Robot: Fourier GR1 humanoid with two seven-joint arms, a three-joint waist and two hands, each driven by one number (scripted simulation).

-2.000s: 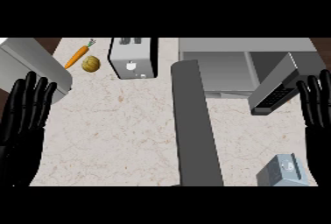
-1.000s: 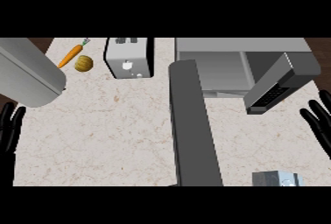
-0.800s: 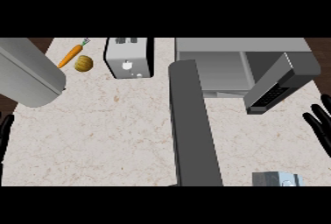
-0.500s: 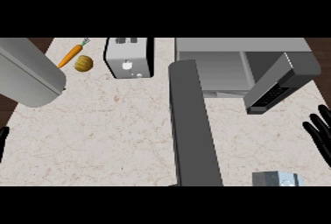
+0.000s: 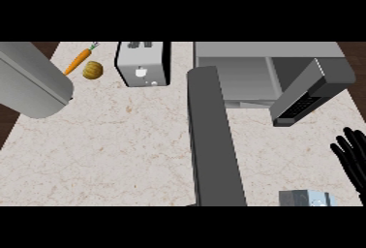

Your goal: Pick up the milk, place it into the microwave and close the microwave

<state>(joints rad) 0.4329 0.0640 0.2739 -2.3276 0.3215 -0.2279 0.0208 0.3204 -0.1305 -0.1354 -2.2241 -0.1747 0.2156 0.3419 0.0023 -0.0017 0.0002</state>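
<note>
You see the black right hand [image 5: 352, 160] at the right edge, fingers straight and spread, holding nothing; the left hand does not show. Just below and left of it stands the small grey-blue milk carton [image 5: 306, 198], cut off by the lower edge. Above the hand is the grey boxy microwave [image 5: 247, 72], its dark-panelled door [image 5: 309, 92] swung open over the speckled beige stone counter [image 5: 114, 150].

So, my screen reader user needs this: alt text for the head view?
A milk carton stands at the counter's near edge, right hand open beside it; behind, the microwave has its door open.
</note>
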